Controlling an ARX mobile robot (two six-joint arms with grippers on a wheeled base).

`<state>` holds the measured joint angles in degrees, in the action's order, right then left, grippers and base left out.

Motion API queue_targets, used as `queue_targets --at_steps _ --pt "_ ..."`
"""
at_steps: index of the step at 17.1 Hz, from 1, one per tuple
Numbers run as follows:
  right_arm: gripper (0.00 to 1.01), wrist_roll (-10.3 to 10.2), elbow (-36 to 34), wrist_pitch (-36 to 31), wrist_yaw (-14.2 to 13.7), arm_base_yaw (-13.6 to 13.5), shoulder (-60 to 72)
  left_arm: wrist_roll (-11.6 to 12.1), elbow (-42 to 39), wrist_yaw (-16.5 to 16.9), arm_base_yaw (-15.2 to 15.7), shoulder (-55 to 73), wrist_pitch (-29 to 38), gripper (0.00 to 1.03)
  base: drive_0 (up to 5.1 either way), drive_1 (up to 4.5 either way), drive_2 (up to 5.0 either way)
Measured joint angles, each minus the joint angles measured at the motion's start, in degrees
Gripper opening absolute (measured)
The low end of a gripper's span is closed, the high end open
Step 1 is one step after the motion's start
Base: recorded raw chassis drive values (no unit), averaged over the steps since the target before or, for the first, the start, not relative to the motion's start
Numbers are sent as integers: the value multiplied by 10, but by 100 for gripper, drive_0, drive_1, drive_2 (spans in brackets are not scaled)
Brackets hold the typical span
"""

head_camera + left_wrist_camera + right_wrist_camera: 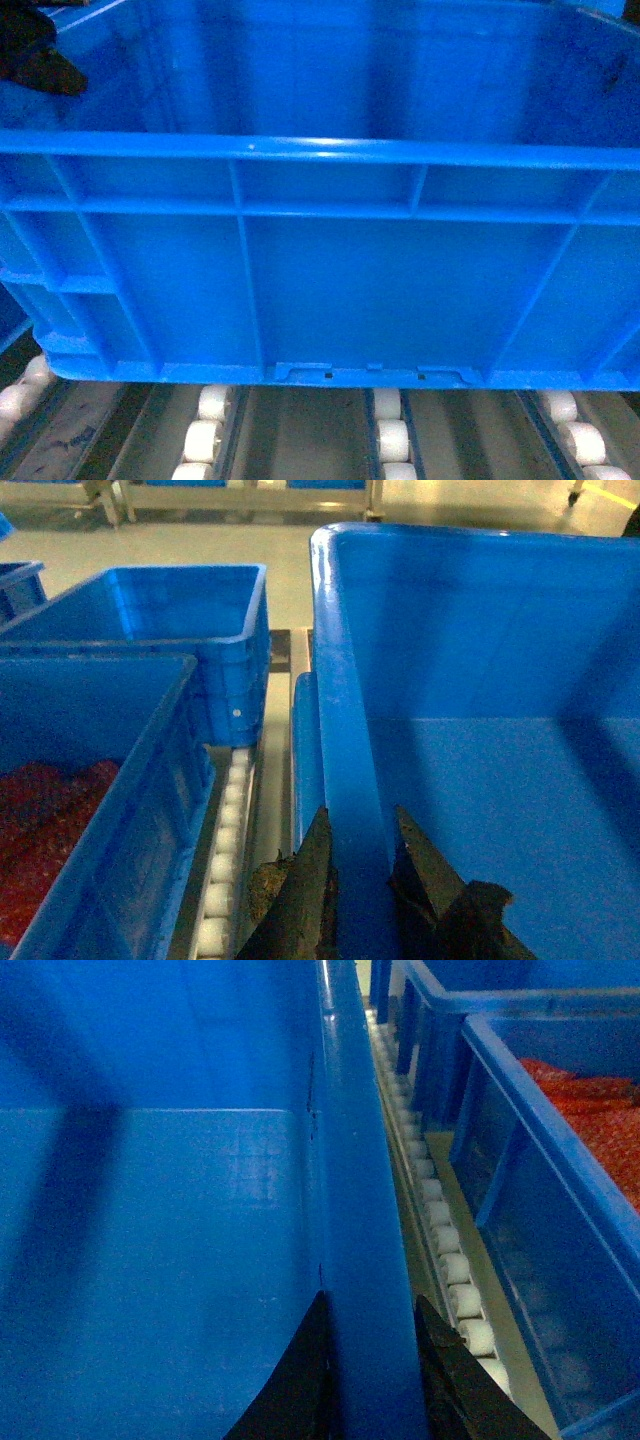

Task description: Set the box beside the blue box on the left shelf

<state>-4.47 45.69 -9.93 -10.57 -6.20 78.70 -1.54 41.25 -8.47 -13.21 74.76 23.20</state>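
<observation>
- The box (pixel 330 290) fills my head view, its long side lying across in front of me, its base resting just over the near rollers of the left shelf (pixel 390 440). Its ribbed near wall faces me; it is empty inside.
- I hold it by its two end walls, one arm at each, so neither is nearer. My left gripper (pixel 358 880) pinches the left rim with one finger inside and one outside; my right gripper (pixel 368 1370) pinches the right rim likewise.
- The roller deck (pixel 450 1260) runs away from me, so the coming push would go straight forward along the rails, I judge.
- Room is tight: a neighbouring blue crate (pixel 100 810) with red contents sits close on the left, another red-filled crate (pixel 560 1210) close on the right, each across a roller lane.
</observation>
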Motion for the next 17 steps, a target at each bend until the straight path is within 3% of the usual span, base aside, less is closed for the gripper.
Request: queue_targets --at_steps 2,5,8,9,10,11,17 --pt "14 -5 5 15 6 10 16 -7 10 0 -10 16 -30 9 0 0 0" --pt "14 1 6 22 3 22 35 -41 13 -2 -33 60 -41 9 0 0 0" --pt "14 7 6 28 13 30 54 -45 17 -19 -52 80 -49 9 0 0 0" --pt "14 1 6 35 19 32 64 -43 24 -23 -52 89 -57 9 0 0 0" --pt "14 -25 -2 37 31 22 91 -32 27 -31 -43 99 -74 9 0 0 0" --pt "14 -34 -3 36 29 16 98 -35 26 -17 -32 108 -74 9 0 0 0" --pt "13 -23 -3 33 11 18 105 -60 9 -9 -44 122 -35 8 0 0 0"
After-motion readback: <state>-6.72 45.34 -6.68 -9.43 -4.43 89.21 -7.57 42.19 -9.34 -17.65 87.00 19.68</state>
